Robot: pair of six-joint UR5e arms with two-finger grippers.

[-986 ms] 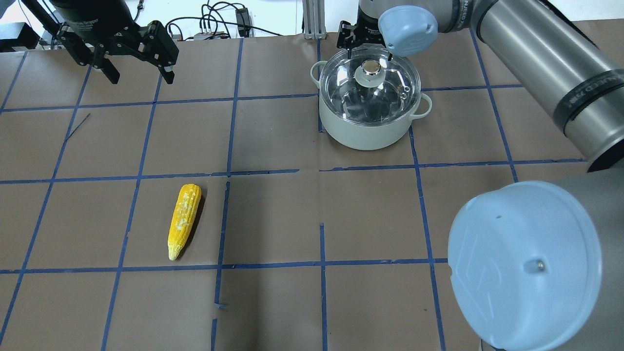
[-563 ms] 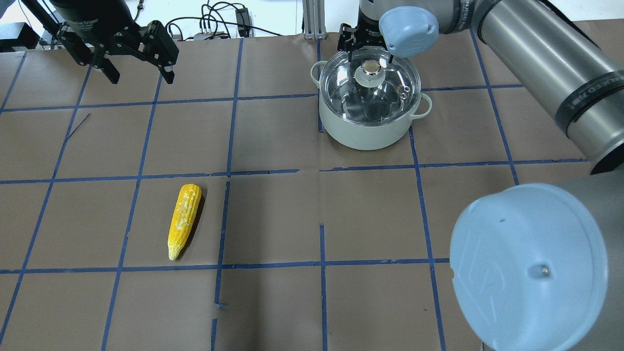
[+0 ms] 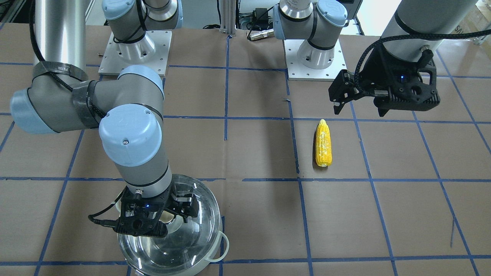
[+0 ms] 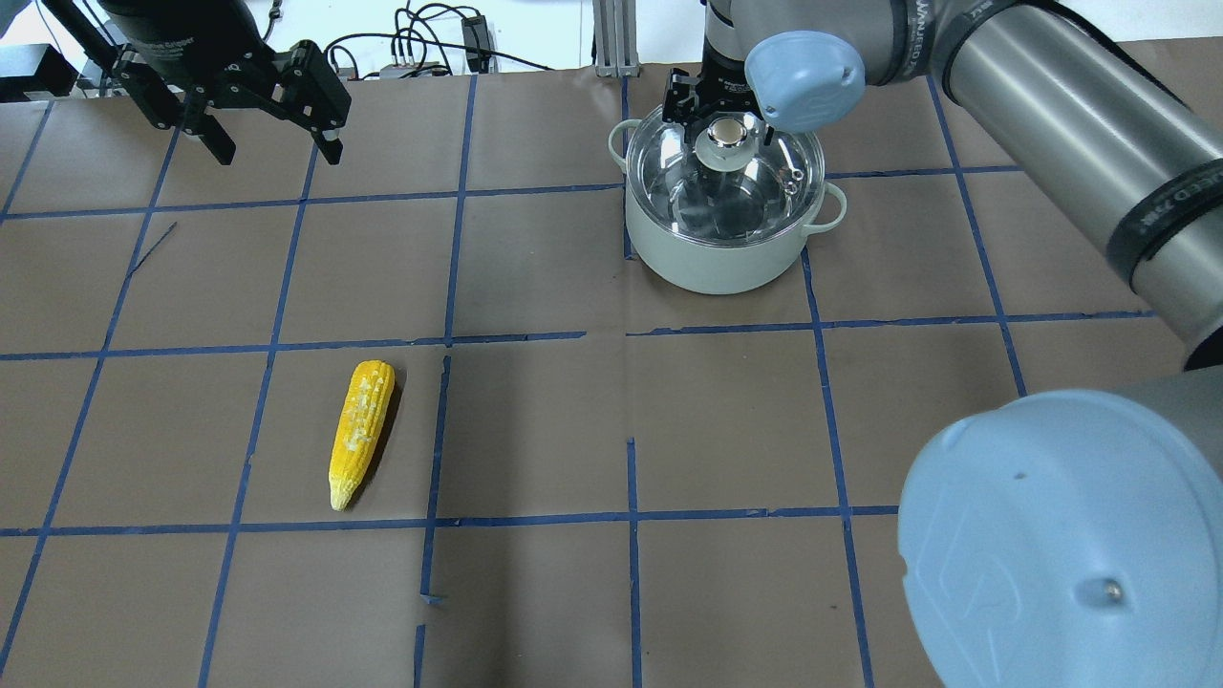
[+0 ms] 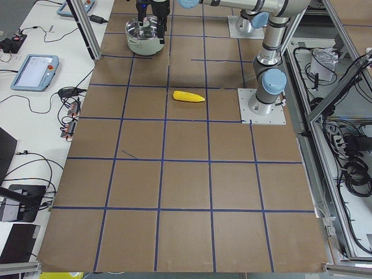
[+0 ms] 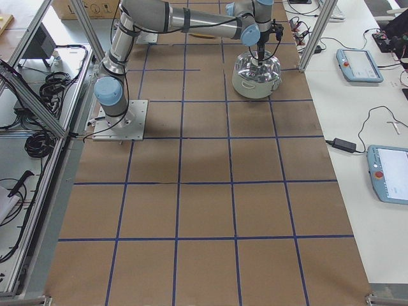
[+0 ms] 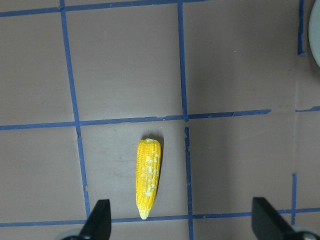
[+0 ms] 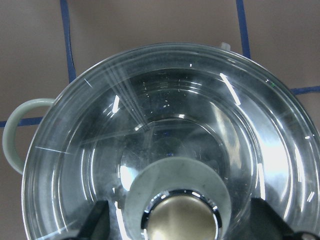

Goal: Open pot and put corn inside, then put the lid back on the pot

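Pot (image 4: 712, 258) sits far right on counter (image 4: 535, 430), close to far edge, lid (image 4: 764, 186) seated on it. Through glass I see only shiny inner wall. Right jaws spread, straddling knob (image 4: 728, 131), clear gap each side. Corn (image 4: 360, 430) lies flat on left half, tip toward robot, well apart from pot, bare counter all round. Left jaws spread, hanging high over corn's side.

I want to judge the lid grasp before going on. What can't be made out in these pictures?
Whether the right gripper is level with the knob: the right wrist view looks straight along its fingers; overhead, the blue wrist cap partly covers it.
The pot's inside: glare on the lid blurs it.
Front view: bottom edge cuts the pot; the arm mostly hides the knob.
Side views: gripper too small.
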